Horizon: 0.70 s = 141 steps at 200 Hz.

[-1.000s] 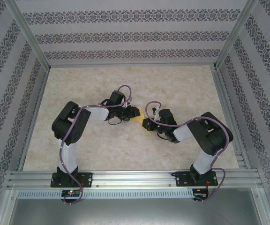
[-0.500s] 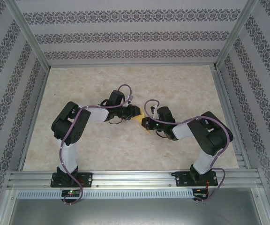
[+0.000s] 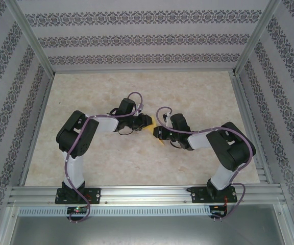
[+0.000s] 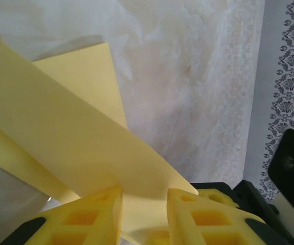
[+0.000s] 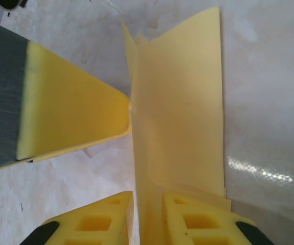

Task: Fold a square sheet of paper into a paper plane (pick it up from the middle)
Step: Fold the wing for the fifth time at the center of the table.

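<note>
Left pincer and right pincer meet nose to nose near the middle of the pale marbled surface, both on the folded yellow paper.

Left wrist view: the paper runs as a creased band down into the gap of the left pincer. The gap looks fairly wide, so I cannot tell whether it is clamped or only resting there.

Right wrist view: the right pincer has its jaws drawn in close on either side of the paper, part open around its lower end. The sheet stands up on edge. One left finger touches the crease from the side.
</note>
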{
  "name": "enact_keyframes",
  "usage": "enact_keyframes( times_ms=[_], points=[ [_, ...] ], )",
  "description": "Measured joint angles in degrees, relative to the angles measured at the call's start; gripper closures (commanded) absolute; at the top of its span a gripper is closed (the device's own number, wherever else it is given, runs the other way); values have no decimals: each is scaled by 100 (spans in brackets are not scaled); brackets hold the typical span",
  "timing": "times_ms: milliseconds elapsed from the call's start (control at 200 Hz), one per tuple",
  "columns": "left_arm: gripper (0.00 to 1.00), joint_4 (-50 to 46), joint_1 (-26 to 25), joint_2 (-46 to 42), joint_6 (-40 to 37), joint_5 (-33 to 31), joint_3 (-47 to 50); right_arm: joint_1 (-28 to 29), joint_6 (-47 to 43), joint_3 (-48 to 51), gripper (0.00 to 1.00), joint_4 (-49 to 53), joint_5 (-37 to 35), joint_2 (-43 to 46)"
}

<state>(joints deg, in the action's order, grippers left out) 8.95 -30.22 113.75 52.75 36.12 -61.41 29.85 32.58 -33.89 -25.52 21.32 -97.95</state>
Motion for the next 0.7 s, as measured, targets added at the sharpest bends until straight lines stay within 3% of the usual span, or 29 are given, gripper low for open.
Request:
enact_keyframes(
  times_ms=[704],
  points=[
    [71,-323,-31,92,177,-262,-155,273,-634,-444,72,625,-398,-162]
  ],
)
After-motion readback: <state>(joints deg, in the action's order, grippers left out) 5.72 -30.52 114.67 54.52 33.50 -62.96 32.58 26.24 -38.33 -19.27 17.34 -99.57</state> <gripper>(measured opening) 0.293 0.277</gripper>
